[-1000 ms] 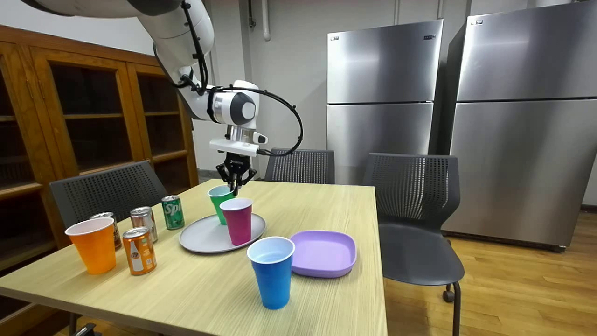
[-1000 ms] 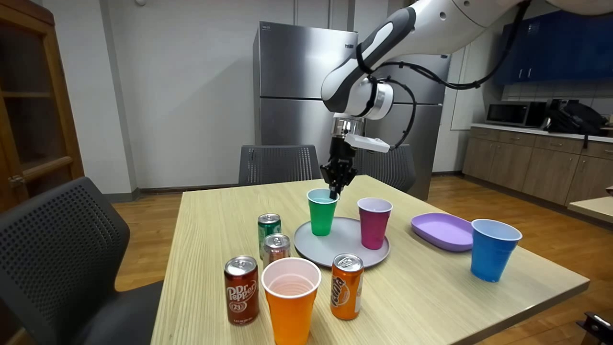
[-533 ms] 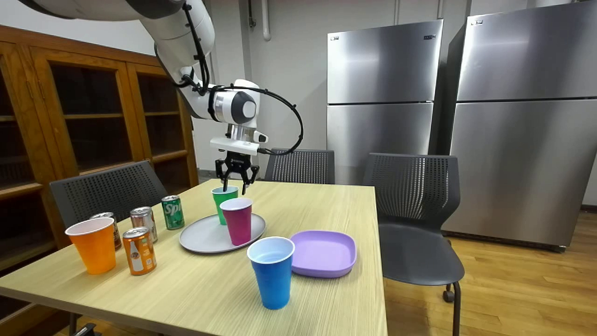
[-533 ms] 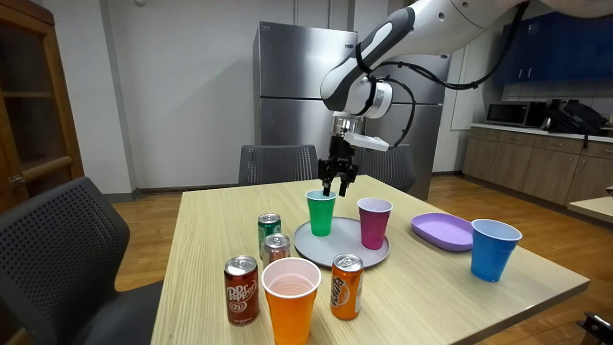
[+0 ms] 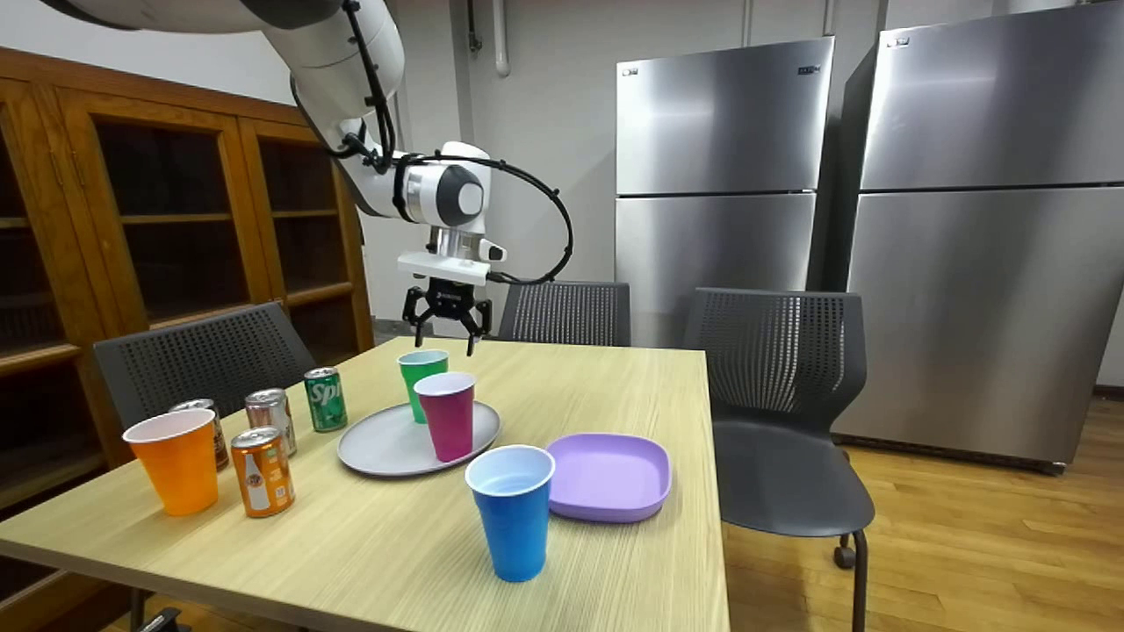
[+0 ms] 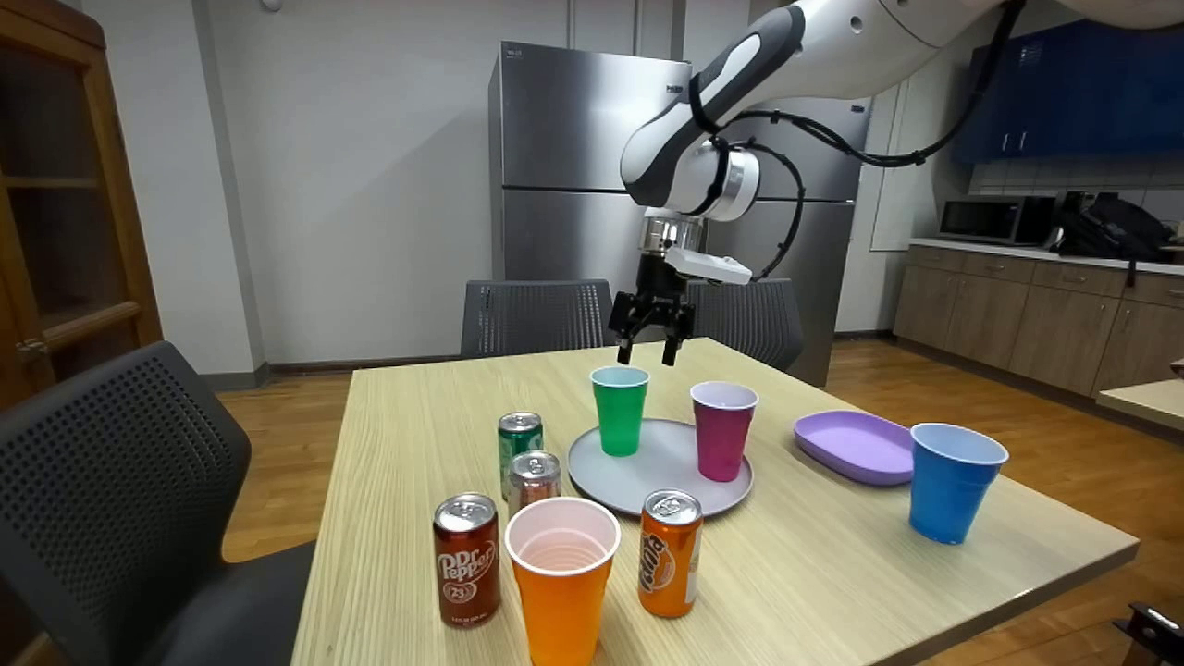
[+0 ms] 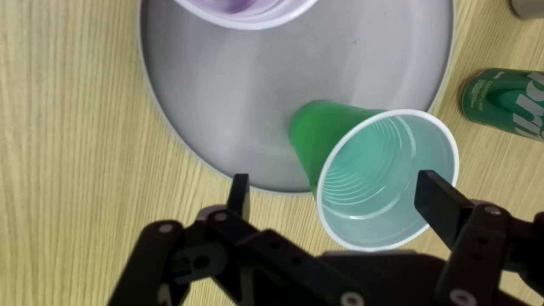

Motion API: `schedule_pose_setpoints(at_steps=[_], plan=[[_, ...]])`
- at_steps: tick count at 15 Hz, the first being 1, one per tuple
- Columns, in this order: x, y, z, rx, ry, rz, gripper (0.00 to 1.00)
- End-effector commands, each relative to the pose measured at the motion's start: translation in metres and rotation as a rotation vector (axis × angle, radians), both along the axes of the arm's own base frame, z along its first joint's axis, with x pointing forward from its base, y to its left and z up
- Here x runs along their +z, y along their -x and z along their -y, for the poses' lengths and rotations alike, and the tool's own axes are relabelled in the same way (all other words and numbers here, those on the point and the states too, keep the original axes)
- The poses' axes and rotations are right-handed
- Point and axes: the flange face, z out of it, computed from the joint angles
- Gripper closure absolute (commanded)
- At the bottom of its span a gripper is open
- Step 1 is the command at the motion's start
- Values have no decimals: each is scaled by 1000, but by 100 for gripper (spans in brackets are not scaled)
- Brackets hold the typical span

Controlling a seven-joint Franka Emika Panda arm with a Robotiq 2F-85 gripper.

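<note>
Tool (image 6: 647, 358) hangs, fingers spread and nothing between them, just above green cup (image 7: 369, 174). Fresh change: fingers, together at cup's rim moments ago, now stand wide apart and higher, off cup in both exterior views. Cup stands upright at six o'clock on grey plate (image 7: 238, 106), as wrist view has it; maroon cup (image 7: 250, 17) shares plate toward eleven, green can (image 7: 505, 104) rests on table (image 7: 85, 127) at cup's two o'clock. Release looks complete, cup apparently steady unaided.

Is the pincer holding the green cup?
No, in an exterior view the pincer hangs open above the green cup, with a visible gap between the two.
</note>
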Motion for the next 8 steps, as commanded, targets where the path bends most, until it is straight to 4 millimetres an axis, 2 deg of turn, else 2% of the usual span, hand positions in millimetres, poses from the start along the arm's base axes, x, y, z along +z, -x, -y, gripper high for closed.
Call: schedule_pose_setpoints(at_steps=[1, 5, 8], plan=[[28, 10, 11, -17, -6, 21, 0], [45, 25, 25, -38, 5, 42, 0], [53, 44, 34, -56, 20, 55, 0]])
